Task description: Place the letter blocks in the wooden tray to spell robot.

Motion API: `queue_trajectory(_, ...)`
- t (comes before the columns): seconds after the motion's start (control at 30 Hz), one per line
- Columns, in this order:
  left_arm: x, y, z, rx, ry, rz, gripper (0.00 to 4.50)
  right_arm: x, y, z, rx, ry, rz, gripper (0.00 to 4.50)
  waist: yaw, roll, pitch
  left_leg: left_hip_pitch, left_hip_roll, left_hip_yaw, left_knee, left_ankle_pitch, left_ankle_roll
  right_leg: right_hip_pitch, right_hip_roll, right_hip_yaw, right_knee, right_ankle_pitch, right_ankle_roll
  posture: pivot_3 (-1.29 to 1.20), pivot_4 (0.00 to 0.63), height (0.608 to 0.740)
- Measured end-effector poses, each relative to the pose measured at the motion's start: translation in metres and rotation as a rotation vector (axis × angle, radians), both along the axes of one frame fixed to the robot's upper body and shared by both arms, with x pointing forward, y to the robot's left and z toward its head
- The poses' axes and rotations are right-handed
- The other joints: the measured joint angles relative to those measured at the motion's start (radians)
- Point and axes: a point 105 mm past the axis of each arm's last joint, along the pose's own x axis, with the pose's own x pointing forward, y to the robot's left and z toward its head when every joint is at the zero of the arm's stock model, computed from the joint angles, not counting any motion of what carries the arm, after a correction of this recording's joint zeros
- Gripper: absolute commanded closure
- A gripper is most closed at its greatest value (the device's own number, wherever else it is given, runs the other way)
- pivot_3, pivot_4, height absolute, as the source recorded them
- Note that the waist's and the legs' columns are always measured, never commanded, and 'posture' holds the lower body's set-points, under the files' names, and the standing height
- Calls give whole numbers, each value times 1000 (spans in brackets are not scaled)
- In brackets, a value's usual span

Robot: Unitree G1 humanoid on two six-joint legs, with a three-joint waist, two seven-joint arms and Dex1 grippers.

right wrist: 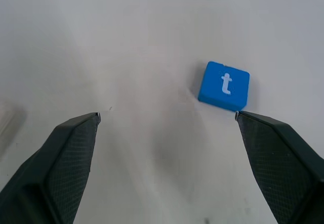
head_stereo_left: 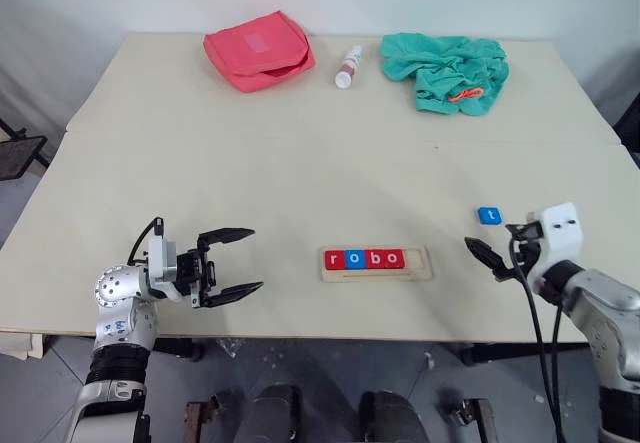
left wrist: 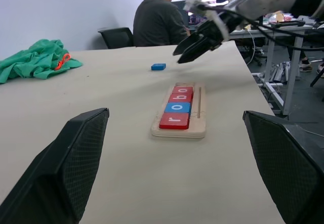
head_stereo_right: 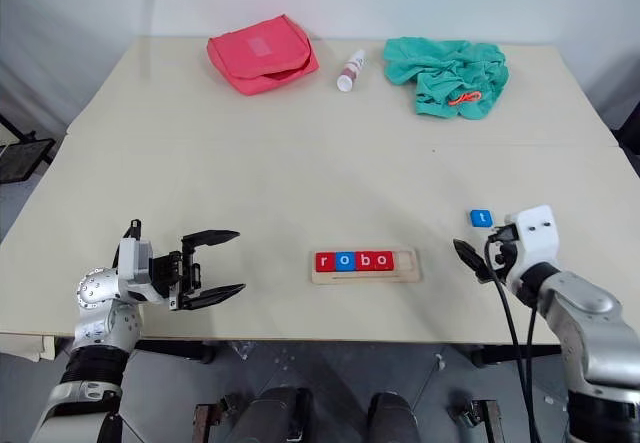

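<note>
The wooden tray (head_stereo_left: 417, 269) lies near the table's front edge, at the middle. In its groove sit a red r (head_stereo_left: 335, 259), a blue o (head_stereo_left: 354, 259), a red b (head_stereo_left: 374, 259) and a red o (head_stereo_left: 393, 259), with the tray's right end bare. A blue t block (head_stereo_left: 489, 215) lies flat on the table, right of the tray and slightly farther back. My right gripper (head_stereo_left: 488, 235) hovers just in front of it, open and empty; in the right wrist view the t block (right wrist: 224, 85) lies just beyond one fingertip. My left gripper (head_stereo_left: 255, 258) is open and empty, left of the tray, pointing toward it.
Along the far edge of the table lie a pink pouch (head_stereo_left: 259, 51), a small white bottle (head_stereo_left: 348, 67) and a crumpled green cloth (head_stereo_left: 447, 71). A person (left wrist: 159, 16) sits with their back turned beyond the table's right side, among desks and chairs.
</note>
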Motion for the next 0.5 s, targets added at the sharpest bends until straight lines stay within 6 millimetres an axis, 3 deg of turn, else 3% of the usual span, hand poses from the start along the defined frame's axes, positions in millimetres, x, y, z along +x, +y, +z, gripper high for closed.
queue_trajectory(0.3,-7,-5,-2,3,-5,-16,0,43,-10,1,-54,-7,-86,38,-8,0,0,0,0,0,0,0,0,0,0,0,0,0,0,0,150,740)
queue_trajectory(0.5,-7,-5,-2,-5,-6,0,0,52,-11,2,-55,-21,-107,38,-10,0,0,0,0,0,0,0,0,0,0,0,0,0,0,0,150,740)
